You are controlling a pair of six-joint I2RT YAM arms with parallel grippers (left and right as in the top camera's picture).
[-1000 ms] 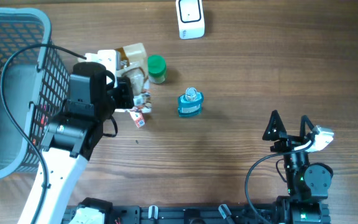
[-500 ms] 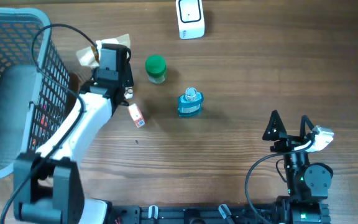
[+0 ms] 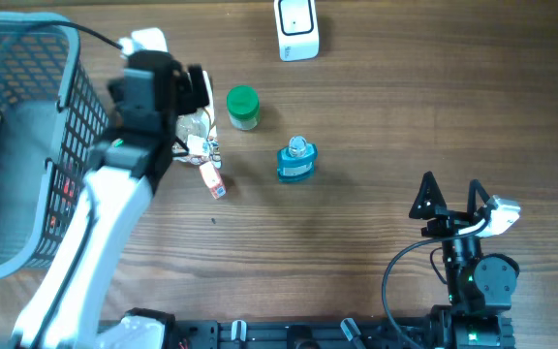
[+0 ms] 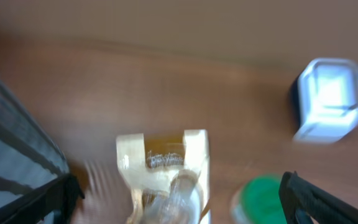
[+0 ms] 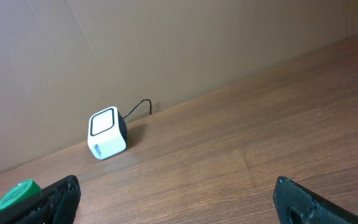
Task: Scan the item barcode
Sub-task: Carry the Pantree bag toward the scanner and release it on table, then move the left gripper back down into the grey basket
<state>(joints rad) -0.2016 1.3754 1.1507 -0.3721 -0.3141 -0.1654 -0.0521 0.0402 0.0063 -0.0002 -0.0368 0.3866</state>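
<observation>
The item, a clear packet on a cream card (image 4: 163, 167), lies on the wood between the wide-apart jaws of my left gripper (image 4: 179, 208), which is open above it; the view is blurred. From overhead the packet (image 3: 198, 127) shows just below the left gripper (image 3: 194, 92), beside the basket. The white barcode scanner (image 3: 296, 27) stands at the table's back edge and also appears as a scanner (image 5: 107, 133) in the right wrist view. My right gripper (image 3: 450, 197) rests open and empty at the front right.
A grey mesh basket (image 3: 61, 58) fills the left side. A green-capped jar (image 3: 243, 107) stands right of the packet, a blue bottle (image 3: 296, 160) further right, and a small red-and-white item (image 3: 215, 183) lies in front.
My left gripper, shut on the packet before, swung back toward the basket and has opened; the packet now lies loose under it. The right arm has not moved.
</observation>
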